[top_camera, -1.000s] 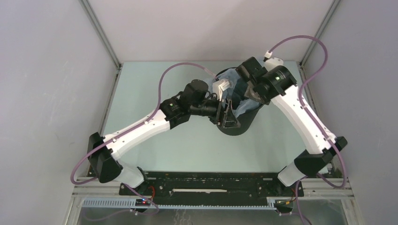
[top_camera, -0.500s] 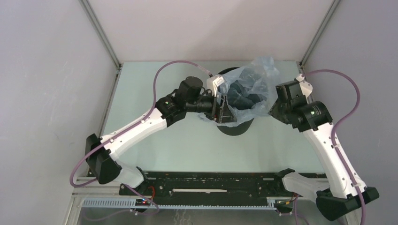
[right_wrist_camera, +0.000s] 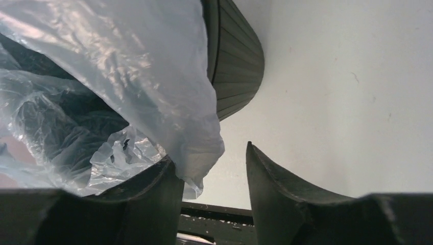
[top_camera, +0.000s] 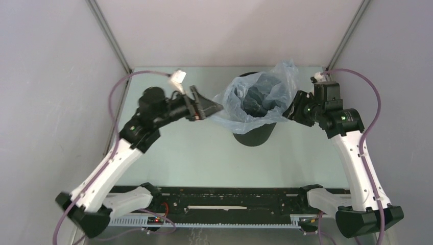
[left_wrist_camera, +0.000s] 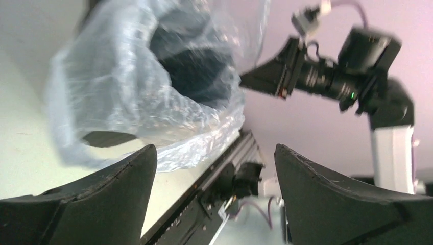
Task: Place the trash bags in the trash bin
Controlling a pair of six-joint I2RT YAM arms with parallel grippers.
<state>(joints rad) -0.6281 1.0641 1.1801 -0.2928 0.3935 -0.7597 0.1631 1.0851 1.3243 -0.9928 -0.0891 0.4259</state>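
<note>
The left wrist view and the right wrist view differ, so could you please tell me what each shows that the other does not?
Only the left wrist view shows the right gripper, reaching in from beyond the bag. Only the right wrist view shows the bin bare, its ribbed outer wall uncovered, with a flap of the bag hanging beside that gripper's own open fingers. Both show the bag draped over the bin, and the pale table beneath.

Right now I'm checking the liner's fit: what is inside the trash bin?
The trash bag sits in the trash bin, film spilling over the rim. The bottom is covered by plastic.
</note>
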